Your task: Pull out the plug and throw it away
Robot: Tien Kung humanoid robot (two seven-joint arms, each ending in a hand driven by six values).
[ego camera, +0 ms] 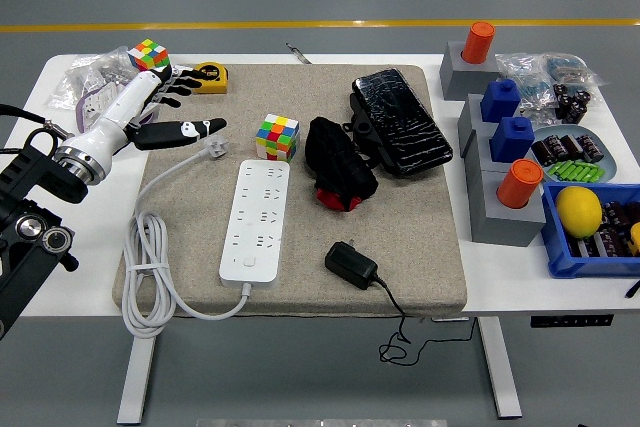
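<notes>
Black adapter plug (350,265) light, rigid, probably already unplugged; grip body. Left hand (165,112) fingers spread, empty.

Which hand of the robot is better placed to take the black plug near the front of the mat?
Probably the left hand: it is the only one in view, open over the mat's far left corner. But the black plug lies loose, right of the white power strip, not close.

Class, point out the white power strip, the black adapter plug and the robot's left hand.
white power strip (256,219), head view, middle of its top face
black adapter plug (350,265), head view, centre of its body
left hand (158,105), head view, palm
</notes>
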